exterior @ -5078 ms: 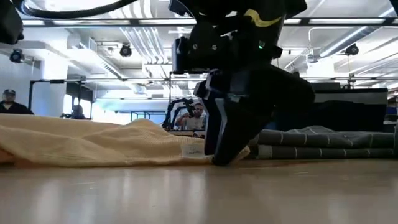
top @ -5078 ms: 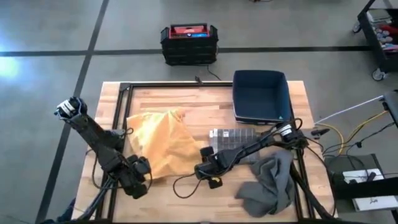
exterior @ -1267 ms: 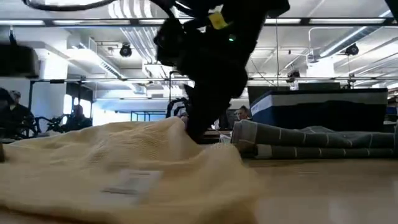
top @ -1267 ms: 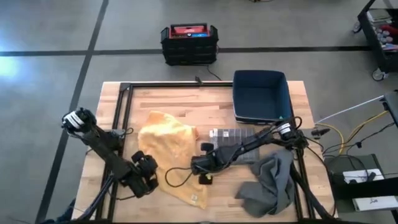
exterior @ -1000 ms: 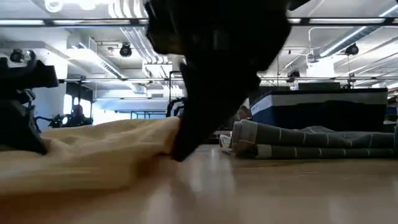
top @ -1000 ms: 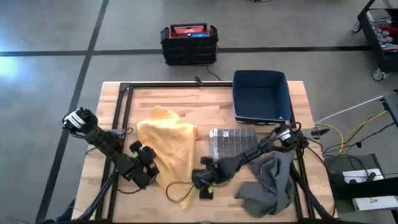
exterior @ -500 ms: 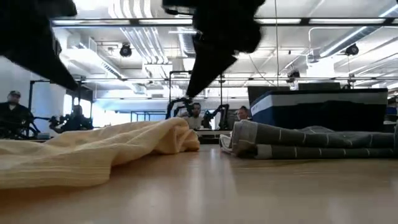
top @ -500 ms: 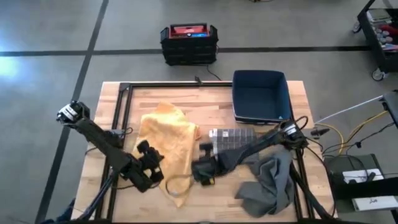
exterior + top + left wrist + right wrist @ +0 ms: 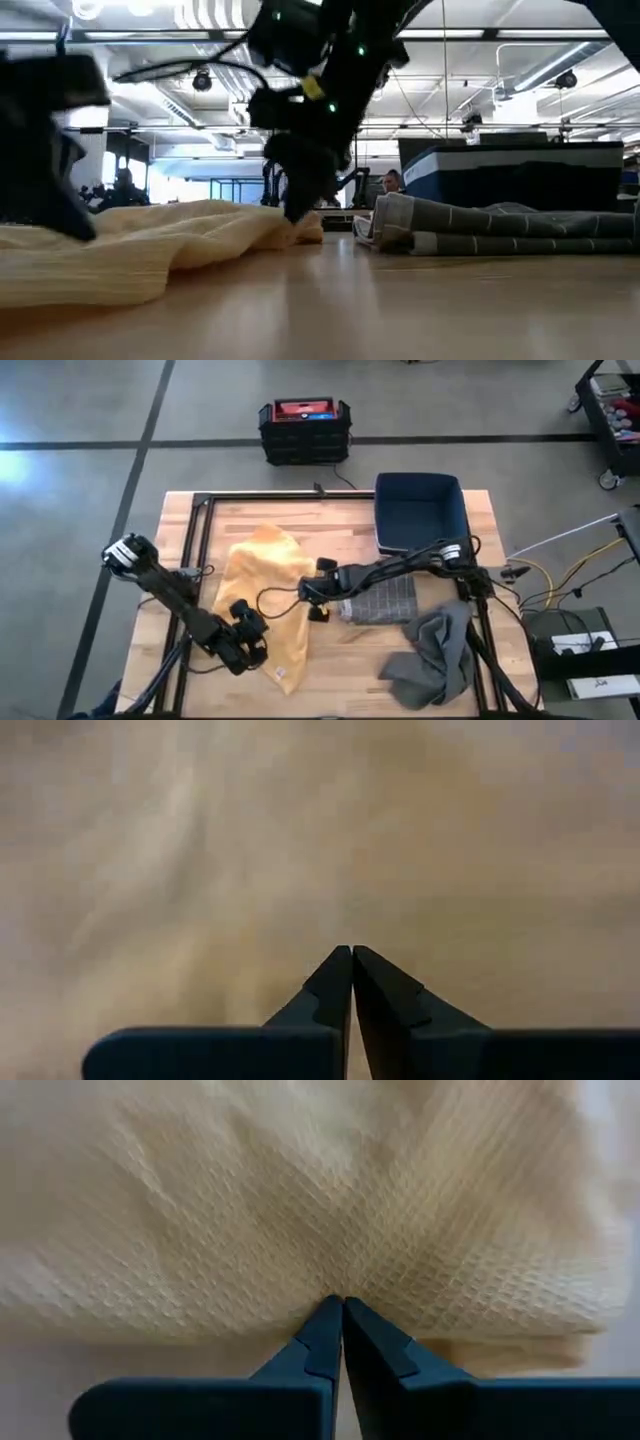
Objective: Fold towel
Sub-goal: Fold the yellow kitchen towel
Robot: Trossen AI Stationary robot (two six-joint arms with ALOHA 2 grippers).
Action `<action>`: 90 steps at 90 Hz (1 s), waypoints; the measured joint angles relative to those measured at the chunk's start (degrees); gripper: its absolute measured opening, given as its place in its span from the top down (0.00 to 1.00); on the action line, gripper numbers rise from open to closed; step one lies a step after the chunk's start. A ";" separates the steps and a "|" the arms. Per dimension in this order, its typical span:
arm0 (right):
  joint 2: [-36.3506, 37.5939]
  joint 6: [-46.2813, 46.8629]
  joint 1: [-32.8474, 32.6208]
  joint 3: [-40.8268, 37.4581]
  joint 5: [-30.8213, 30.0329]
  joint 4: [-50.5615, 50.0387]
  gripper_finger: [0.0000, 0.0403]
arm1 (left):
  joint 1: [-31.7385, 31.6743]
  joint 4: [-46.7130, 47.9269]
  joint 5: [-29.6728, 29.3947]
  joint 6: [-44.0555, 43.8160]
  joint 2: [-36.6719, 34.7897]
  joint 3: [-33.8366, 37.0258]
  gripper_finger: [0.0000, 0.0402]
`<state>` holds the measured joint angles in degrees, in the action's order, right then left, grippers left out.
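Dark left arm extends diagonally from the counter's left edge, its two-finger left pincer (image 9: 248, 643) pressed fully together at the tips. Dark right arm reaches leftward across the middle, its right pincer (image 9: 313, 596) likewise pressed together, fingertips (image 9: 333, 1312) touching.

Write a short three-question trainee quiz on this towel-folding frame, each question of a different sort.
1. True or false: the right gripper is shut at the yellow towel.
2. Which lies nearest the blue bin? A) folded grey towel B) crumpled grey towel C) yellow towel
3. Fill in: the left gripper is at the yellow towel's ___ side.

Key: 1 true; 2 A; 3 left
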<state>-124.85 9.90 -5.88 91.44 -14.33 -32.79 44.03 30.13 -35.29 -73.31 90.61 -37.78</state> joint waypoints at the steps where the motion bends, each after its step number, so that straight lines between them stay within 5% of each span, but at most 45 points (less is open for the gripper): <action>1: -0.14 0.29 -0.14 0.00 0.07 -0.23 1.00 | 0.00 1.89 0.29 -1.67 -0.06 0.13 1.00; 17: -0.10 5.08 -4.30 -0.35 0.73 -5.03 1.00 | 2.41 20.55 3.44 -17.33 -0.90 2.85 1.00; 30: 0.73 6.40 -8.04 -0.20 4.08 -7.47 1.00 | 2.88 25.09 4.13 -22.36 -3.40 3.61 1.00; 42: 1.36 6.00 -9.34 0.22 4.08 -4.41 1.00 | 2.85 24.22 -0.52 -20.11 -7.28 0.86 1.00; 61: -0.89 4.61 -6.31 0.33 0.13 16.17 1.00 | 2.68 22.09 -9.20 -14.50 -10.44 -1.98 1.00; 90: -6.97 5.09 -3.47 0.31 -5.21 30.75 1.00 | 2.39 7.23 -8.45 -14.26 -7.08 6.71 1.00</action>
<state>-131.82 14.99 -9.35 91.74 -19.55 -2.04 46.42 37.35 -43.74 -87.57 83.53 -31.07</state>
